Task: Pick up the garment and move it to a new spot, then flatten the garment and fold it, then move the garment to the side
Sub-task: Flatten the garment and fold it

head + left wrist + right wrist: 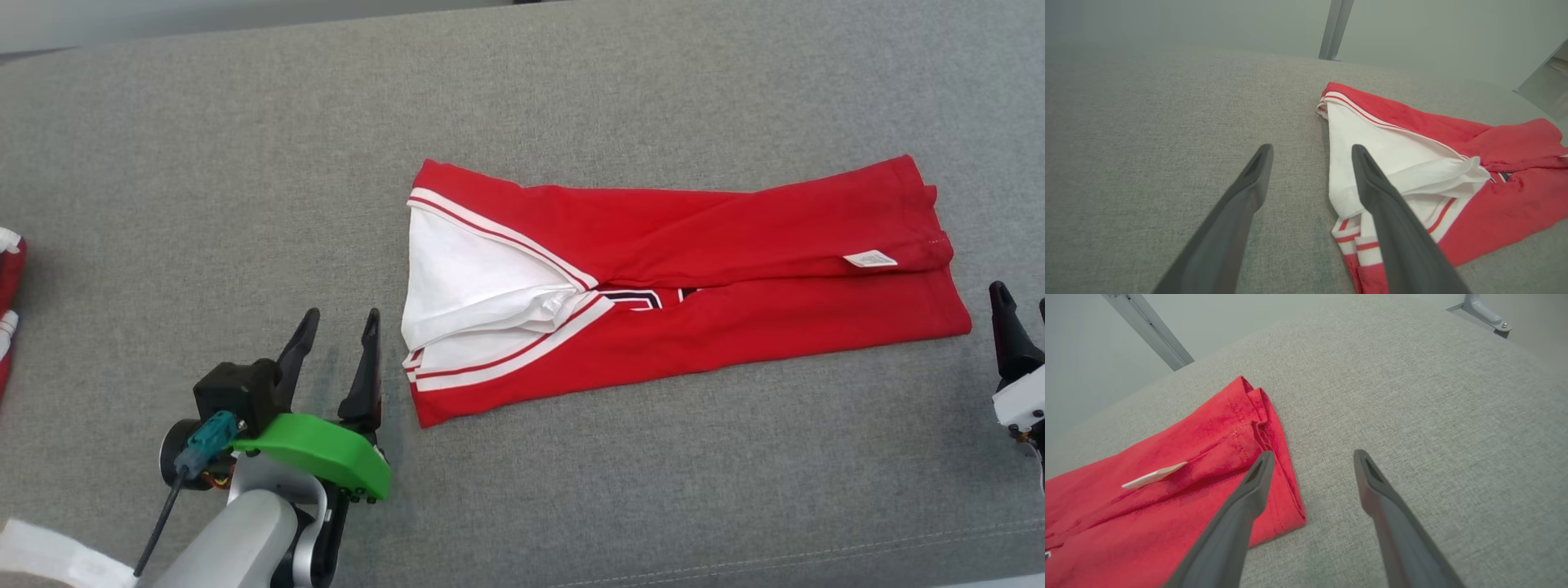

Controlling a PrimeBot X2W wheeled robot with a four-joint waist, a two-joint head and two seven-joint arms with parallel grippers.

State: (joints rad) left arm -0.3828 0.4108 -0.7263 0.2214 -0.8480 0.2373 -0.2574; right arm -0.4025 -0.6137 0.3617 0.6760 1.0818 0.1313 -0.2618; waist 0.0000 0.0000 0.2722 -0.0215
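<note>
- The red garment [678, 286] lies folded into a long band on the grey surface [245, 163], its length running left to right and tilted a little.
- At the garment's left end the fold lies open, showing white inner cloth [465, 278] edged by red-and-white striped trim [506, 359].
- A small white label [870, 260] sits on top near the garment's right end.
- The left tool [343, 316] stands just beside the garment's near left corner, its two dark fingers spread and holding nothing.
- In the left wrist view the left tool [1311, 149] points past that end of the garment [1506, 212], one finger crossing in front of the striped corner; I cannot tell whether it touches.
- The right tool [1020, 296] is near the garment's right end, apart from it.
- In the right wrist view the right tool [1313, 454] is spread and empty beside the hem of the garment [1126, 522], near the label [1153, 477].
- Another red-and-white cloth [8, 278] lies well to the left of the garment.
</note>
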